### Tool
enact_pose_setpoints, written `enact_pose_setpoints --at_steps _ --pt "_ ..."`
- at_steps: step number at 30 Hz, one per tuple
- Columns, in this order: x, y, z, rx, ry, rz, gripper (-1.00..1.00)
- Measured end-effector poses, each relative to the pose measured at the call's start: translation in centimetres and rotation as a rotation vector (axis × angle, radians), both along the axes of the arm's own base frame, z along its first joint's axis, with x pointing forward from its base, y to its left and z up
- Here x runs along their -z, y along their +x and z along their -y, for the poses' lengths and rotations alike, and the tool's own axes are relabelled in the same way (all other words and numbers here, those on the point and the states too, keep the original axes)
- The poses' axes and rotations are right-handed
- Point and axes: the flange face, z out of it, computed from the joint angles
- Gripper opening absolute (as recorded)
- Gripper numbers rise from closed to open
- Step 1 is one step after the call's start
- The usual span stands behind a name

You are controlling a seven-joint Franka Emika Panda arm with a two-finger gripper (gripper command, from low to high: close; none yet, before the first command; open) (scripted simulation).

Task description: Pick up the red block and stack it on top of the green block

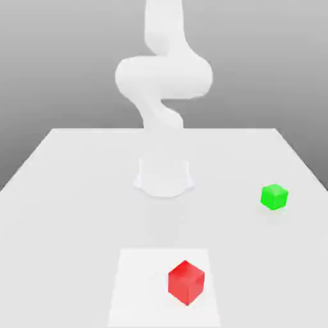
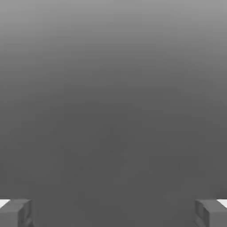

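End effector spread wide and empty, red block well apart from green block, both on white table

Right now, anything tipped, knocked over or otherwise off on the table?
Nothing stands out. The red block sits flat on the table, near the front edge in the exterior view. The green block sits flat too, well apart, toward the exterior view's right. The end effector is open, with nothing between its fingers.

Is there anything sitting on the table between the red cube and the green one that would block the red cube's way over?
Nothing visible does. The red block sits near the front of the white table, the green block farther back toward the exterior view's right, and only bare tabletop lies between them.
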Motion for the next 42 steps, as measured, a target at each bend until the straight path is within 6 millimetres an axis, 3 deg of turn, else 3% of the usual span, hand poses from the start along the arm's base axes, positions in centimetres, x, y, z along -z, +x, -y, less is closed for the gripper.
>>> enact_pose_setpoints --at_steps 5,11,16,21,27,28,35,40,42 --pt "10.3 5.4 -1.0 -0.159 -0.063 -0.161 0.00" --pt "23.1 8.3 -2.6 -0.347 -0.140 -0.342 0.00" --pt "33.7 7.8 -3.8 -0.505 -0.208 -0.490 0.00" --pt "43.4 5.1 -4.3 -0.668 -0.281 -0.637 0.00" --pt "50.8 4.3 -4.2 -0.705 -0.298 -0.671 0.00" --pt "51.6 4.2 -4.2 -0.705 -0.297 -0.672 -1.00" --pt "51.7 4.2 -4.2 -0.705 -0.297 -0.673 -1.00" --pt "46.8 4.3 -4.2 -0.706 -0.296 -0.673 -1.00" --pt "45.5 3.7 -6.1 -0.747 -0.296 -0.665 -1.00"
